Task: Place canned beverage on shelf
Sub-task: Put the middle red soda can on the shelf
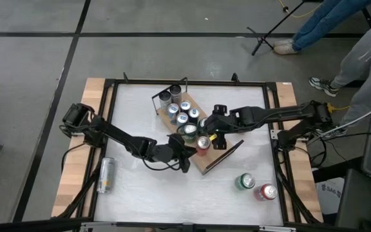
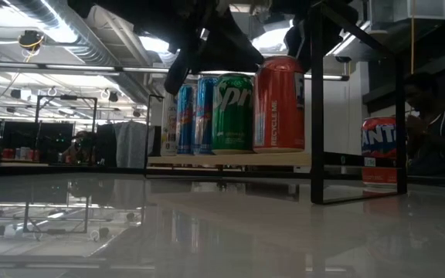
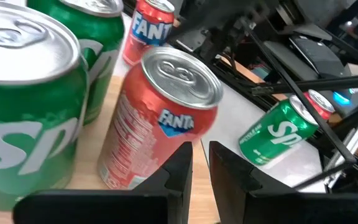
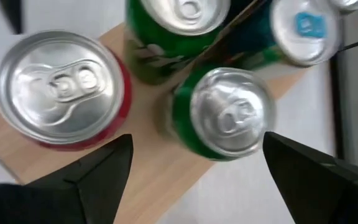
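Observation:
The shelf, a light wooden board with black rails, lies slantwise at the table's middle and carries several upright cans. A red Fanta can stands at its near end, next to green Sprite cans. My left gripper is shut, level and close against the red can's side. My right gripper hangs open above the board, pointing steeply down. Its fingers stand on either side of a green can that stands at the board's edge, and they are clear of it. My left gripper's shut fingers stand right beside the lower side of the red Fanta can, coming in level from the table's left. I cannot tell whether they touch it. The can stands upright on the board.
A green can and a red can stand on the table near its right front corner. A silver can lies by the left edge. Black frame bars edge the table. People stand beyond the far right corner.

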Robot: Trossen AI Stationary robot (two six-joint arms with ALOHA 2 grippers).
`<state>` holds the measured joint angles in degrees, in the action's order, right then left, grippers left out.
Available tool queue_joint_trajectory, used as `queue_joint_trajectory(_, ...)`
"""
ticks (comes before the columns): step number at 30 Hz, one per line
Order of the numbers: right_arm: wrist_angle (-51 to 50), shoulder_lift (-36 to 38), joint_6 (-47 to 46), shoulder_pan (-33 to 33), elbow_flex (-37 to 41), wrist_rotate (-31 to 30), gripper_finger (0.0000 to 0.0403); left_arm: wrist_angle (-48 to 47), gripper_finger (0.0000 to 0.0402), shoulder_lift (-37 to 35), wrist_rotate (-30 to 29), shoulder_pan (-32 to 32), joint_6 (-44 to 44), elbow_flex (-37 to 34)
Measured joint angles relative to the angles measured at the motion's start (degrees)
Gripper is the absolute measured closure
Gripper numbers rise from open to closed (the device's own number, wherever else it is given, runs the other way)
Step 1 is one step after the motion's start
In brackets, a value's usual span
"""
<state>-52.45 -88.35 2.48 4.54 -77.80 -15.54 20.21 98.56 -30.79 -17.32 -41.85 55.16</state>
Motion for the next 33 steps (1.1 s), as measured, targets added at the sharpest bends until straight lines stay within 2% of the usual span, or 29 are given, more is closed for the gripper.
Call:
queue_joint_trajectory(4,0.03,-1.20,-0.73,0.00,0.00,3.61,0.0049,0.00,0.0353,0.00,-0.09,0.76,0.00,0.00)
queue_joint_trajectory(8,0.10,-1.50,-0.72,-0.04,-0.09,4.58,0.0049,-0.12,0.0353,0.00,-0.86,0.92,0.17,0.00)
queue_joint_trajectory(24,0.55,-1.30,-0.70,-0.03,-0.09,5.14,0.0049,-1.64,0.0353,-0.02,-7.68,0.22,2.01,0.00)
queue_joint_trajectory(33,0.16,-1.23,-0.74,0.00,-0.07,2.99,0.0049,-1.67,0.0353,-0.02,-8.28,-0.34,2.01,0.00)
